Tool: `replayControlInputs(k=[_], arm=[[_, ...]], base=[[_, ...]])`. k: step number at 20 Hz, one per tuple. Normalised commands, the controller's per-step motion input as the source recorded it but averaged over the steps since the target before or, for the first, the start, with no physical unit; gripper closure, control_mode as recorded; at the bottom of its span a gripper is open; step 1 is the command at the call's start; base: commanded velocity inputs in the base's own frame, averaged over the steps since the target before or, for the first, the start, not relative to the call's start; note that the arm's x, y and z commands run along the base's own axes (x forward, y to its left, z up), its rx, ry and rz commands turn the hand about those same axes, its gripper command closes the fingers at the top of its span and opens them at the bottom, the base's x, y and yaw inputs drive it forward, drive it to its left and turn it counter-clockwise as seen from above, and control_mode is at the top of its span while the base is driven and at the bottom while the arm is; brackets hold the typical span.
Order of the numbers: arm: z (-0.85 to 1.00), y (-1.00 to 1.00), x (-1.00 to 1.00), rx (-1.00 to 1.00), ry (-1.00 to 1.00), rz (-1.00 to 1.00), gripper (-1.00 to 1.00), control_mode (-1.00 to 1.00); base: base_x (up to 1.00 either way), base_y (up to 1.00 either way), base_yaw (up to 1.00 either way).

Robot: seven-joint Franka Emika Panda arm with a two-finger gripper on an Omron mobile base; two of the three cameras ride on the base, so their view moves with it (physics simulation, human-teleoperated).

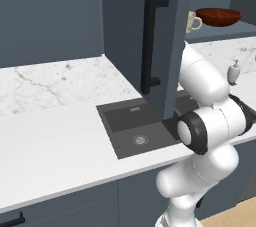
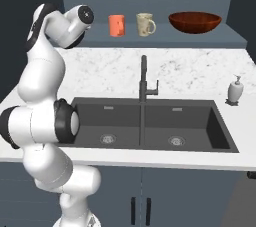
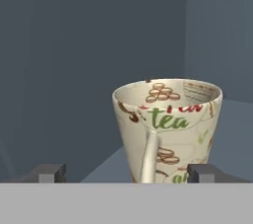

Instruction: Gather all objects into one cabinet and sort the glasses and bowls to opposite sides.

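cabinet: slate-blue upper wall cabinet (image 1: 131, 31), its tall flat door swung open toward the room, long vertical black bar handle (image 1: 150, 41) facing out. In the left base view that open door hides most of the shelf.

shelf lineup: in the right base view, left to right, a bright orange mug (image 2: 116, 25), a cream-beige handled mug (image 2: 145, 24), then a wide glossy dark red-brown bowl (image 2: 195, 21) at the right end. Mugs are close together, the bowl sits about as close to the cream one.

mug by the hand: another cream-beige mug with "tea" lettering and brown biscuit print (image 3: 168, 129) stands upright on the cabinet floor, long axis vertical, mouth up, handle pointing back toward the camera.

gripper (image 3: 127, 172): jaws spread wide, the two dark finger tips sit either side of the mug's lower body, the right tip overlapping its base. Can't tell whether either one touches it.

arm: white arm (image 2: 42, 101) reaches up into the left end of the cabinet, wrist right beside the orange mug.

down below: dark double sink (image 2: 145, 128) with a black faucet (image 2: 144, 78) in the white marble counter (image 1: 45, 141), white soap dispenser (image 2: 235, 90) at the right.
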Motion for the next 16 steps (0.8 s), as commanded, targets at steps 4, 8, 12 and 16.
replayControlInputs(k=[4,8,12,16], arm=[[0.0,-0.01,-0.2,0.0,0.0,-0.01,-1.0,-1.0],[0.0,-0.14,-0.36,0.0,0.0,-0.03,-1.0,-1.0],[0.0,-0.22,-0.33,0.0,0.0,-0.03,-1.0,-1.0],[0.0,-0.22,-0.16,0.0,0.0,-0.03,-1.0,-1.0]], base=[[0.0,0.0,0.0],[0.0,0.0,0.0],[0.0,0.0,0.0],[0.0,0.0,0.0]])
